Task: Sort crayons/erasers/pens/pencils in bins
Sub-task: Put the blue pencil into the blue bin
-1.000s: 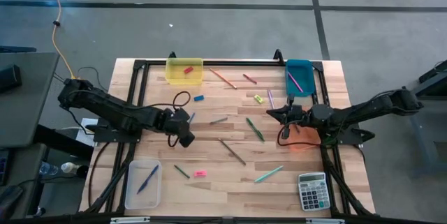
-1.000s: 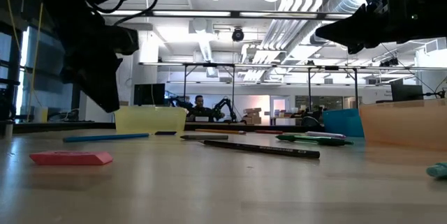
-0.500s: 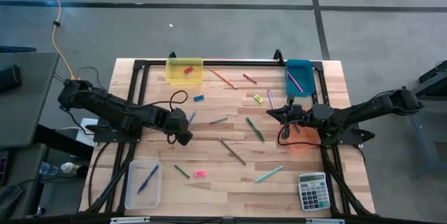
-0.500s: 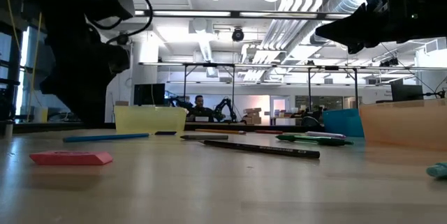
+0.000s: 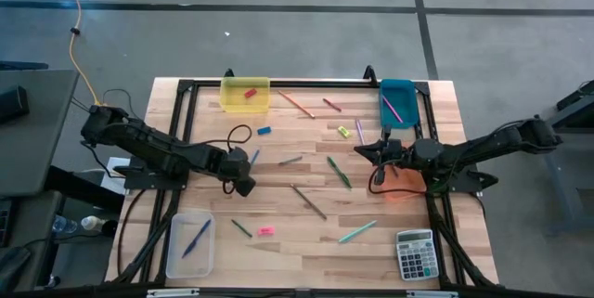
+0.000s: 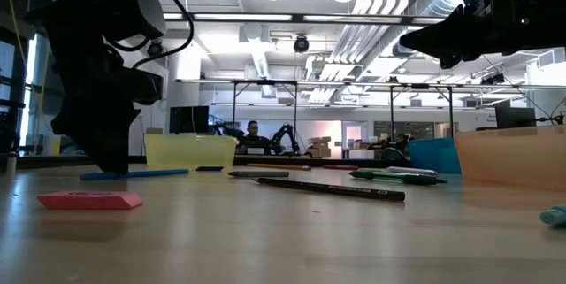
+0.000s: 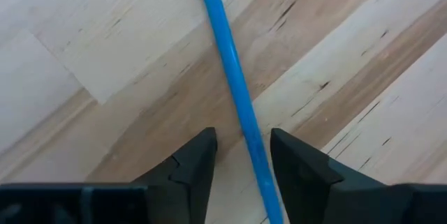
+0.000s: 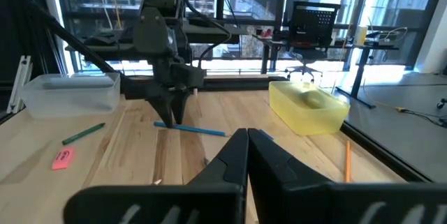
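A thin blue stick (image 7: 230,77) lies flat on the wooden table (image 5: 306,242). My left gripper (image 7: 243,158) points down over it, open, one finger on each side near one end of the stick (image 6: 150,174); the fingers do not close on it. My left gripper (image 5: 245,179) is at the table's left middle. My right gripper (image 5: 357,152) hovers level and shut at the right middle, holding nothing. A blue eraser (image 5: 264,131), a pink eraser (image 5: 265,231) and a pale yellow eraser (image 5: 343,132) lie loose. A red eraser (image 5: 249,93) lies in the yellow bin (image 5: 245,103).
A teal bin (image 5: 397,112) stands at the far right. An orange bin (image 5: 404,189) sits under the right arm. A clear bin (image 5: 190,252) holding a blue pen is near left. Several pens and pencils are scattered mid-table. A grey calculator (image 5: 415,254) is near right.
My left gripper has come down from above the table to the blue stick, so that its fingertips now stand low around it. The stick lies where it was. My right arm has kept still.
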